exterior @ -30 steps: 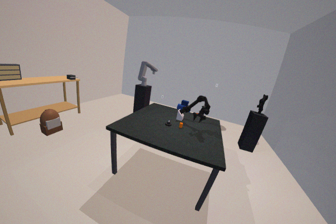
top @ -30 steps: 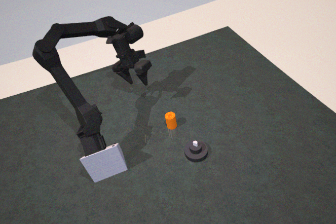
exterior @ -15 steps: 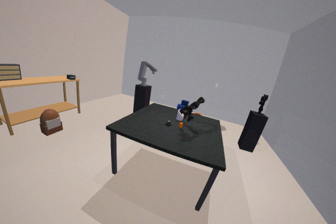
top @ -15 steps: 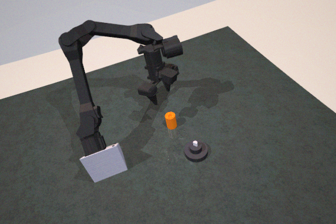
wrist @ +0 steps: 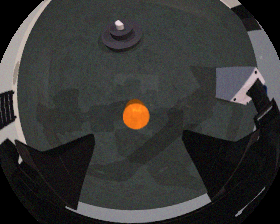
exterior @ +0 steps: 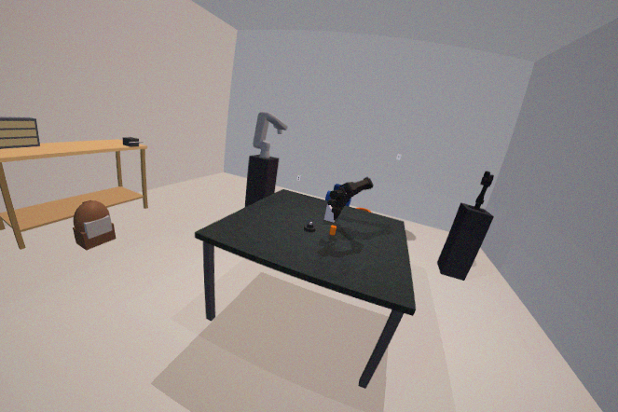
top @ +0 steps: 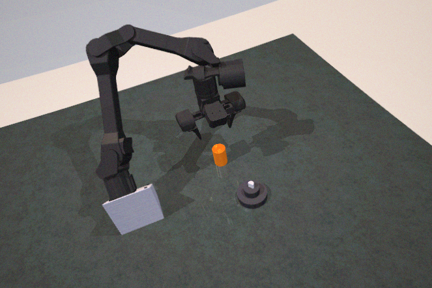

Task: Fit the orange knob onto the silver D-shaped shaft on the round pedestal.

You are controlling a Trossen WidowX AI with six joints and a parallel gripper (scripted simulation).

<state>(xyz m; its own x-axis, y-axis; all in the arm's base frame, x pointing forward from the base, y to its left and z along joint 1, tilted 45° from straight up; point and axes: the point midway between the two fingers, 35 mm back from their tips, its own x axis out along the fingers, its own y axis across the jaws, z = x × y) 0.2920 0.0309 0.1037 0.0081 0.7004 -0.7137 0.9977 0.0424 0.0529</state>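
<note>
The orange knob [top: 219, 155] [exterior: 333, 229] [wrist: 136, 116] stands upright on the dark table, its hole hidden underneath. The round dark pedestal [top: 252, 201] [exterior: 309, 228] [wrist: 122, 43] stands a short way from the knob, with the silver shaft [top: 251, 184] [wrist: 119, 24] pointing up from its middle. My gripper [top: 215, 132] [wrist: 139, 137] is open and empty, with its fingers pointing down above the table. It hangs higher than the knob. In the wrist view the knob shows centred just beyond the two fingertips. In the exterior view the fingers are too small to make out.
The light grey block [top: 135, 212] [exterior: 329, 213] [wrist: 233, 84] at my arm's base stands on the table [top: 325, 237] [exterior: 270, 242]. The table's far edge lies behind my arm. The exterior view also shows a wooden workbench [exterior: 76, 147] and two black stands [exterior: 261, 182] [exterior: 465, 240] off the table.
</note>
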